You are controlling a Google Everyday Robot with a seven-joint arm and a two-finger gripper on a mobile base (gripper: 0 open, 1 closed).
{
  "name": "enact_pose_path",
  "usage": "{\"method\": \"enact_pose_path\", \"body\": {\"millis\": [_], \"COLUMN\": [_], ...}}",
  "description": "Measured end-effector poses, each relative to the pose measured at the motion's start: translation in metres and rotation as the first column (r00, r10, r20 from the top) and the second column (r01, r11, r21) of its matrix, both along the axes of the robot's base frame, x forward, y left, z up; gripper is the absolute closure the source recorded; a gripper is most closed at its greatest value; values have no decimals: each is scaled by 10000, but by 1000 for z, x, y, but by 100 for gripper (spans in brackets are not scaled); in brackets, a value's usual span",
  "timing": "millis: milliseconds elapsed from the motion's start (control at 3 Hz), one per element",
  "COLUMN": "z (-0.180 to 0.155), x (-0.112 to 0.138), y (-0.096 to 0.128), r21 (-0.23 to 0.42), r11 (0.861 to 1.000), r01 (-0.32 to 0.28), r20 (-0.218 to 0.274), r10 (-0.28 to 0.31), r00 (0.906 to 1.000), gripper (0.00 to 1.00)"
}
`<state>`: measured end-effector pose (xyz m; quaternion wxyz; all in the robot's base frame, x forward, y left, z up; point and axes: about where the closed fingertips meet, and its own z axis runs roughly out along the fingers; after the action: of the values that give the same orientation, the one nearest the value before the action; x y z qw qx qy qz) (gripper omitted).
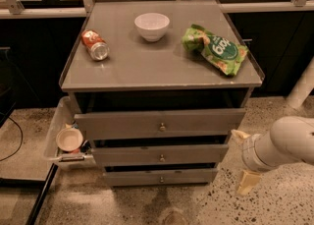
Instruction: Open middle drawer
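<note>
The grey cabinet has three flat drawer fronts stacked under its top. The middle drawer (159,154) is the mid-sized front with a small round metal knob (161,158) at its centre. It sits between the wider top drawer (159,123) and the slimmer bottom drawer (159,176). My gripper (244,159) is to the right of the cabinet, level with the middle drawer's right end and just off it. It is open and empty, with one cream fingertip (240,135) above and the other below.
On the cabinet top (162,67) lie a red soda can (95,44) on its side, a white bowl (152,25) and a green chip bag (216,48). A side tray (55,129) at the left holds a small white bowl (69,139). The floor is speckled.
</note>
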<state>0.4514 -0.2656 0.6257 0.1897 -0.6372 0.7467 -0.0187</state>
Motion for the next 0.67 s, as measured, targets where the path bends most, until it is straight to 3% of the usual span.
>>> {"method": "enact_pose_path", "body": {"millis": [333, 667], "z": [-30, -75], "x": [4, 9], "y": [-5, -6], "r21": [420, 730], "r11": [9989, 9973], "r01": [212, -36], "r20": [-235, 67], "r10": [-202, 31], "r00": [9995, 10000], "gripper": [0, 0]}}
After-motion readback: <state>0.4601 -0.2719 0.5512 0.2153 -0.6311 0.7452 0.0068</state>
